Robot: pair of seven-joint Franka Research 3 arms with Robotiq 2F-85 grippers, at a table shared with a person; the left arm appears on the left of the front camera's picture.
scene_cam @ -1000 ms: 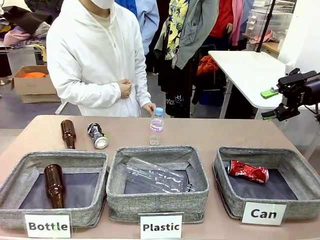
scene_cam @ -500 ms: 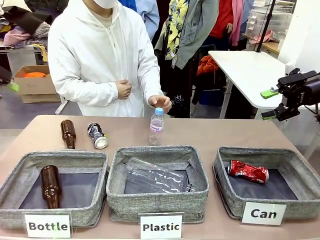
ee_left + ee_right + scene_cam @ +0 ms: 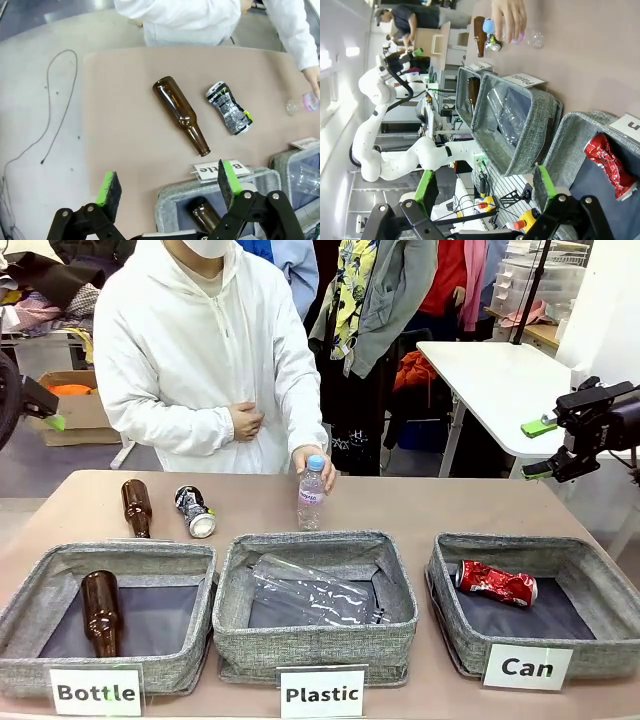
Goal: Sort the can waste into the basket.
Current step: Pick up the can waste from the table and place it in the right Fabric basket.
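The red crushed can (image 3: 496, 583) lies inside the "Can" basket (image 3: 520, 543) at the right; the right wrist view shows the same red can (image 3: 610, 165) in that basket (image 3: 570, 135). The dark can (image 3: 195, 511) lies on the table behind the "Bottle" basket, beside a brown bottle. My left gripper (image 3: 48, 412) is raised at the far left edge. In its wrist view the left gripper (image 3: 167, 182) is open and empty, high up, well to the left of the dark can (image 3: 230, 107). My right gripper (image 3: 537, 448) hangs open and empty, above and behind the Can basket.
A person's hand (image 3: 312, 455) rests on the upright clear bottle (image 3: 313, 495) at the table's far middle. A brown bottle (image 3: 136, 508) lies on the table. The "Bottle" basket (image 3: 110, 552) holds another brown bottle (image 3: 100, 612); the "Plastic" basket (image 3: 310, 540) holds a crushed clear bottle.
My left gripper has moved into the front view at the far left. The person's hand has come down onto the clear bottle. The brown bottle in its basket shifted slightly left. The right arm is still.
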